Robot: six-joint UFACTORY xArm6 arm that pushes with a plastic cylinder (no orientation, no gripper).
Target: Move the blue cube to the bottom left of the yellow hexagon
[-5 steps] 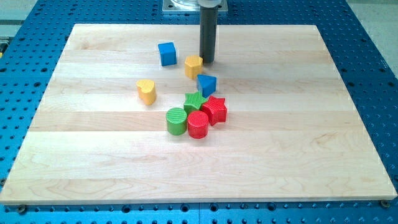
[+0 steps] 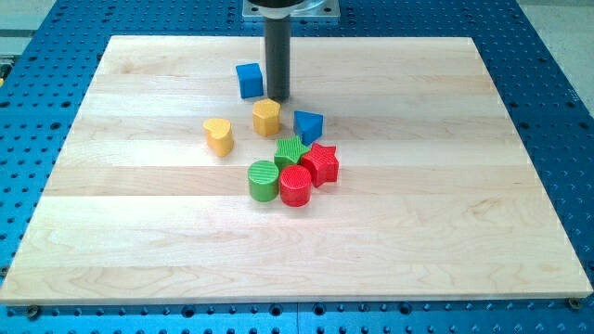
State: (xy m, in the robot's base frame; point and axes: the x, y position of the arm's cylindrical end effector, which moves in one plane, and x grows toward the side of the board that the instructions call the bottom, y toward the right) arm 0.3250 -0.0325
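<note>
between blue cube [image 2: 249, 80], yellow hexagon [image 2: 266, 118], my tip [image 2: 277, 96]

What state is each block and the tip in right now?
my tip: down at the board, just above the yellow hexagon, right of the blue cube
blue cube: upright, apart from the others
yellow hexagon: upright, free-standing
yellow heart: alone
blue triangle: close above the cluster
green star, red star, green cylinder, red cylinder: clustered, touching

The board [image 2: 418, 213] is pale, smooth matt wood; the rod [image 2: 277, 56] looks dark, dull metal.
</note>
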